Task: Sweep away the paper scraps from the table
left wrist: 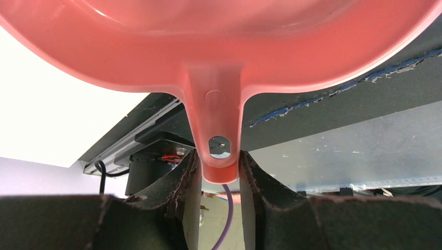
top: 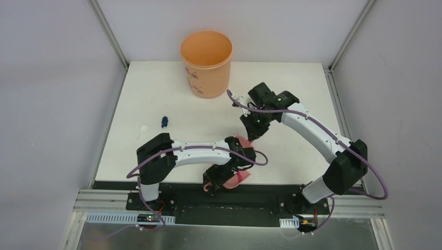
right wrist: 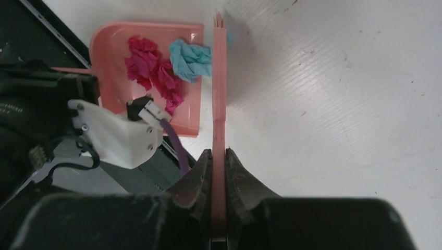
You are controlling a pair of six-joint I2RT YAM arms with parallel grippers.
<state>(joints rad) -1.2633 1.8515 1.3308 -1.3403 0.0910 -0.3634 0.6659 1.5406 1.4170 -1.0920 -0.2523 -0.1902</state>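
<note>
Paper scraps [right wrist: 154, 73] in pan: magenta ones and a teal wad [right wrist: 190, 58] lie in the dustpan [right wrist: 107, 57], just beside my brush [right wrist: 219, 78].
Loose scraps: a dark blue wad [top: 164, 122] and a white wad [top: 142, 129] sit close together on the left of the table [top: 156, 88], well apart from the pan.
Handling: I judge them featherlight, soft and crumpled, so a fast stroke could make them skitter or hop. I wouldn't pinch them. I'd push from behind with the bristles, low and slow.
Left gripper [left wrist: 220, 166]: clamped on the tip of the dustpan handle, pads either side of the hang hole.
Left arm: reaches rightward along the near edge, wrist folded down at the pan.
Right gripper [right wrist: 219, 161]: closed narrow on the brush's flat handle, brush running straight out from the fingers.
Right arm: bends in from the right, wrist high over mid-table, aimed at the pan.
Bucket [top: 206, 62]: orange, upright at the far edge.
</note>
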